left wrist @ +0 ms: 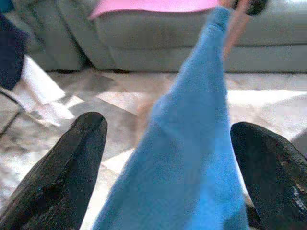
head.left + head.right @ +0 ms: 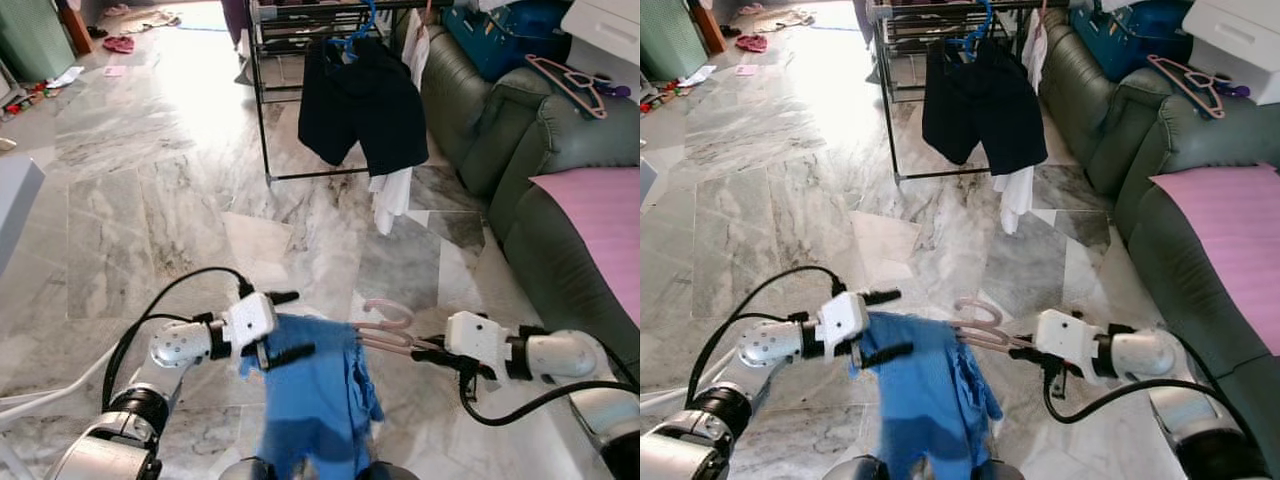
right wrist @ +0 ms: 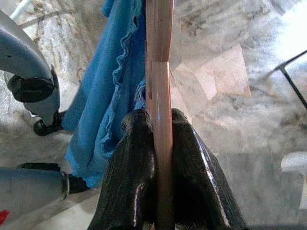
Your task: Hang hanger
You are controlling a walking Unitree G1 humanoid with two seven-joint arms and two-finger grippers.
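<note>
A pink hanger [image 2: 385,325] carries a blue garment [image 2: 315,400] that droops toward the floor in front of me. My right gripper [image 2: 425,348] is shut on the hanger's end, and the right wrist view shows both fingers [image 3: 139,158] clamped on the pink bar [image 3: 159,96]. My left gripper [image 2: 290,323] is open at the garment's other shoulder. Its two fingers [image 1: 62,167] are spread wide with the blue cloth [image 1: 192,158] between them. The black clothes rack [image 2: 262,90] stands farther ahead.
Black shorts [image 2: 365,100] on a blue hanger and a white cloth [image 2: 392,200] hang on the rack. A green sofa [image 2: 540,150] runs along the right, with a pink cloth [image 2: 600,220] and spare pink hangers [image 2: 570,80] on it. Marble floor [image 2: 150,200] lies between.
</note>
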